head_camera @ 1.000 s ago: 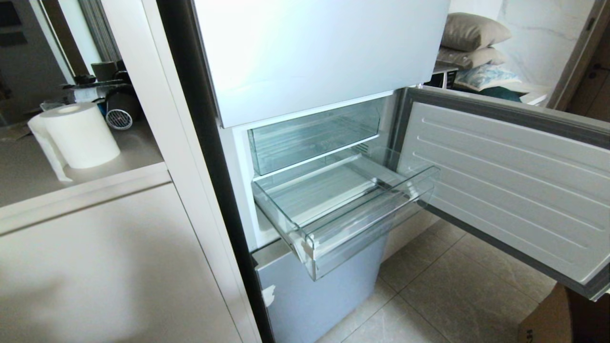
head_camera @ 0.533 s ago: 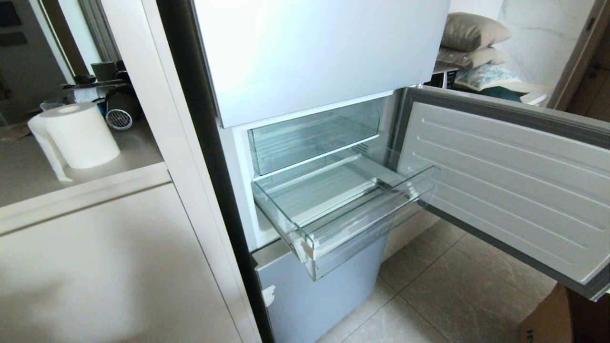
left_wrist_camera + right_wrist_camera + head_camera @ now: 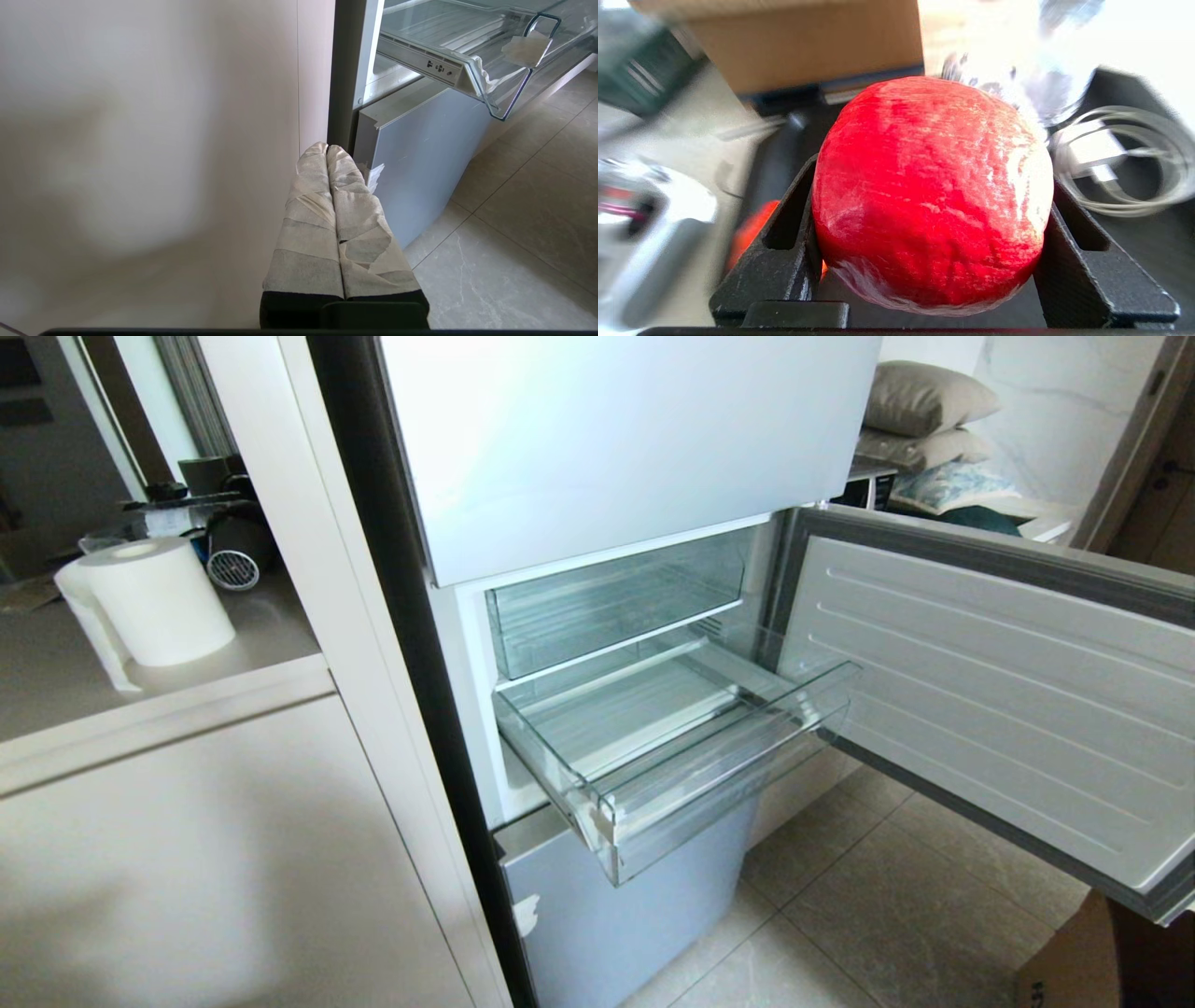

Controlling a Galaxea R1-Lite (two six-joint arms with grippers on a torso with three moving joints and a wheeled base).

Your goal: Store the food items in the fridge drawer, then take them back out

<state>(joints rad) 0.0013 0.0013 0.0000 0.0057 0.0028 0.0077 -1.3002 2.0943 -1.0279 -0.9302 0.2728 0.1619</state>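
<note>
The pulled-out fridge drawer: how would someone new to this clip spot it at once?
Find the fridge with its middle door swung open to the right. In that opening sit two clear plastic bins; the fridge drawer is the lower one. Unlike the upper bin, which is pushed in, it juts forward over the floor, showing its thick lipped front edge.

This is a home kitchen. A tall fridge (image 3: 616,439) stands built in beside pale cabinet panels (image 3: 233,859), its middle door (image 3: 990,700) swung open over a tiled floor (image 3: 896,915), a clear drawer (image 3: 681,747) pulled out. On the bench (image 3: 56,681) sit a paper towel roll (image 3: 154,602) and small appliances (image 3: 229,537) near its back edge. Behind the fridge, pillows (image 3: 924,420) lie stacked against a marble-patterned wall (image 3: 1055,401).
</note>
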